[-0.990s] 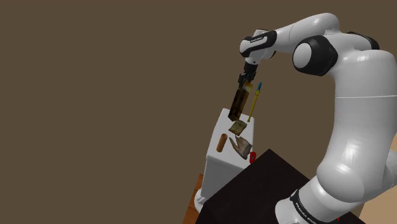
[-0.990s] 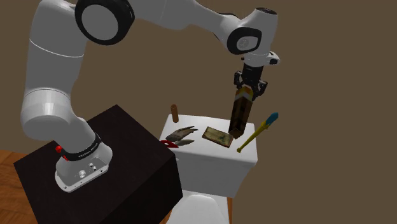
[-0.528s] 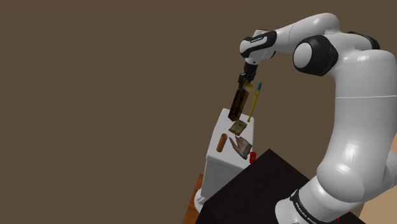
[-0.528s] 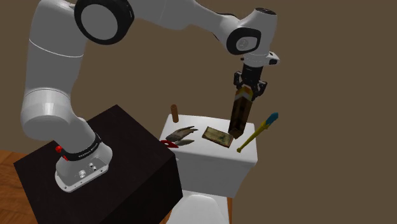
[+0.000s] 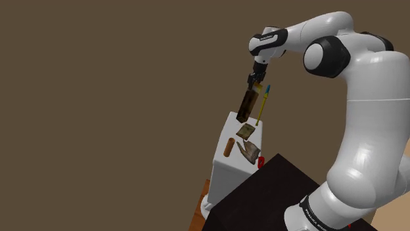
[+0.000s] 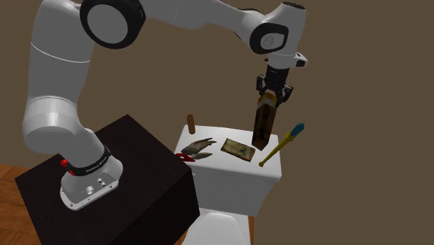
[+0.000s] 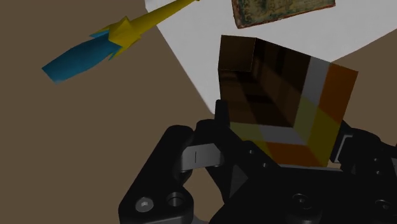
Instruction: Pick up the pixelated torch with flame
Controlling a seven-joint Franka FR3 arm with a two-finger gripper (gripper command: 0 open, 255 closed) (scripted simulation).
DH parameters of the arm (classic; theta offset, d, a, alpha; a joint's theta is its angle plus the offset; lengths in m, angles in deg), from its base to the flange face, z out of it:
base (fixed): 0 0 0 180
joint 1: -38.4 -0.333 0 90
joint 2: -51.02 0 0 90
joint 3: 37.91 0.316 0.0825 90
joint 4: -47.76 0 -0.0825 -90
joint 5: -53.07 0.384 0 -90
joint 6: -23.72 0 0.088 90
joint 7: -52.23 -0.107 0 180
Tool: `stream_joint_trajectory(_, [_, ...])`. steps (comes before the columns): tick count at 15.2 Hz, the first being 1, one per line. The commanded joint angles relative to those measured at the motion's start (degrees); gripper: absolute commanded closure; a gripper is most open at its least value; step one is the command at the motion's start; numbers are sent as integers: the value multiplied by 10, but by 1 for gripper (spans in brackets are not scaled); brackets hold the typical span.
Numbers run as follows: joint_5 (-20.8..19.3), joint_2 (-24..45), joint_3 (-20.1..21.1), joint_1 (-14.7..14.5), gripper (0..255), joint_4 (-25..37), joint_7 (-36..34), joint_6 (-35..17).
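Observation:
The pixelated torch (image 5: 247,105) (image 6: 263,125) is a dark brown blocky stick with a yellow, orange and white end. It hangs tilted in the air above the white pedestal (image 5: 227,167) (image 6: 240,179), touching nothing below. My gripper (image 5: 253,83) (image 6: 270,96) is shut on its flame end, pointing down. In the wrist view the fingers (image 7: 222,119) clasp the torch (image 7: 273,83) at its bright end, the gripper (image 7: 283,137) closed around it.
On the pedestal top lie a flat brown tile (image 6: 238,148) (image 7: 280,9), a brown claw-like piece (image 6: 198,148), an upright brown peg (image 6: 189,124) and a yellow rod with a blue tip (image 6: 282,145) (image 7: 102,44) jutting over the edge. The black stand (image 6: 104,188) adjoins.
The gripper has risen slightly with the torch still in its grasp. The things on the pedestal have not moved.

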Motion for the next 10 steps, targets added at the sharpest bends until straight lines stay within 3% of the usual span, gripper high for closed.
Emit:
stream_joint_trajectory(1, [0, -6, 2, -2, 255, 16, -1, 16])
stream_joint_trajectory(10, [-4, -18, 1, 1, 255, 54, -3, 64])
